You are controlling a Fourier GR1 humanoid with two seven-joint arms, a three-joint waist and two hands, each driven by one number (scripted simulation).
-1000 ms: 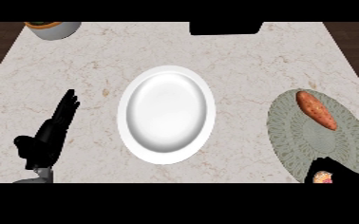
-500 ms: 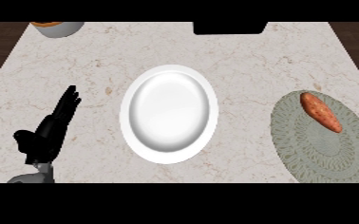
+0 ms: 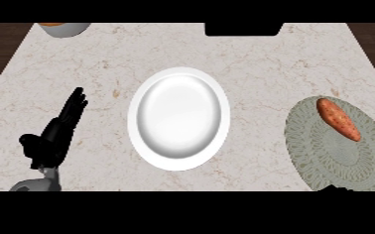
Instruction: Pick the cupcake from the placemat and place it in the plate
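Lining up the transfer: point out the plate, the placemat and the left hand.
plate (image 3: 139, 104): head view, left rim.
placemat (image 3: 322, 153): head view, bare woven middle.
left hand (image 3: 55, 134): head view, back of the palm.

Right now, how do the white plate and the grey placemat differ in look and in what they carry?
The white plate is smooth, glossy and lies whole in view at the counter's middle; the grey placemat is textured, matte and cut off by the right edge. The white plate carries nothing, while the grey placemat bears an orange-brown oblong item, not plainly a cupcake. Both are rounded and lie flat on the marble counter.
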